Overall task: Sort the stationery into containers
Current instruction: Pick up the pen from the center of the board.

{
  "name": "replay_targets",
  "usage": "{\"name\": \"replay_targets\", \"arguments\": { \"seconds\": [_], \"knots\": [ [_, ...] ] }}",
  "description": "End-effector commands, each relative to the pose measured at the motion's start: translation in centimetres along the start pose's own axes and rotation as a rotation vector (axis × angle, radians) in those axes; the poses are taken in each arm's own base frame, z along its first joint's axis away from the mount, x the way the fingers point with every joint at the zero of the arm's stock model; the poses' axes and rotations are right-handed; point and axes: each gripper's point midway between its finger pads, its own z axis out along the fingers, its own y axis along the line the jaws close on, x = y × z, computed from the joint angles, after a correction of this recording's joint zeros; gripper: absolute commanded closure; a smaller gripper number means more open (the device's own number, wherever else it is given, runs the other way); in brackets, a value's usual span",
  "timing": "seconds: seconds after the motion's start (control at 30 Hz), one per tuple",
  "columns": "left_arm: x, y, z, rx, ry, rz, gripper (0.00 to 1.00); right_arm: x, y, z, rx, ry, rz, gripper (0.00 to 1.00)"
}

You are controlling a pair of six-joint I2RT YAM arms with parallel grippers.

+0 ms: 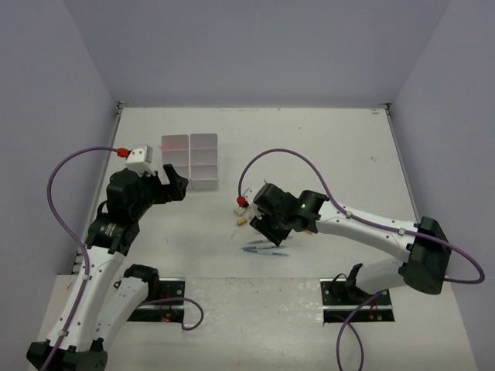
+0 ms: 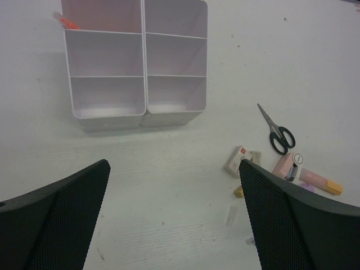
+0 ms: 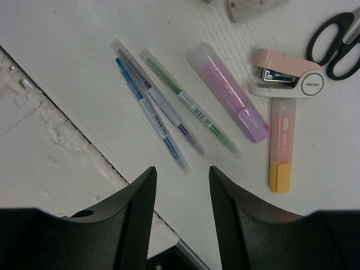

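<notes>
Table (image 1: 325, 139) white, walls (image 1: 255, 46) pale grey; left jaws wide, right jaws half-parted, both empty.

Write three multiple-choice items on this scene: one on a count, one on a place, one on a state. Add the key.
1. How many compartments does the white tray have?
A four
B six
C nine

2. Where do the black scissors lie?
A in the tray
B on the table, beside the pink stapler
C hanging off the table's edge

3. How does the left gripper stand?
A shut on the scissors
B shut on nothing
C wide open, holding nothing

Key:
1 B: the tray has two columns by three rows.
2 B: the scissors lie on the table to the right of the tray, next to the stapler.
3 C: the gripper's fingers stand far apart, with only table between them.
</notes>
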Motion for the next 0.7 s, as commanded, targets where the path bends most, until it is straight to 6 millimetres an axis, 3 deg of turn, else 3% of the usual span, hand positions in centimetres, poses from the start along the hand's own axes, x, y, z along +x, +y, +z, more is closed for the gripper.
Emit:
{"name": "replay_targets", "arguments": {
  "seconds": [0.0, 0.2, 0.37, 0.47, 0.67],
  "knots": [
    [0.0, -0.7, 0.3, 0.044, -0.008, 0.024, 0.00, -1.4, 0.8, 1.3, -0.026, 0.010, -0.046, 0.57],
    [0.2, -0.8, 0.5, 0.050, 0.005, 0.025, 0.00, -1.4, 2.7, 2.4, -0.097, 0.035, -0.045, 0.62],
    [0.3, -0.9, 0.6, 0.056, 0.011, 0.027, 0.00, -0.3, 4.4, 3.2, -0.154, 0.094, -0.043, 0.64],
    [0.4, -0.9, 0.7, 0.055, 0.016, 0.027, 0.00, 0.6, 4.4, 3.9, -0.139, 0.138, -0.049, 0.70],
    [0.4, -0.8, 0.8, 0.051, 0.018, 0.028, 0.00, 1.1, 4.2, 4.7, -0.123, 0.153, -0.049, 0.70]
  ]
}}
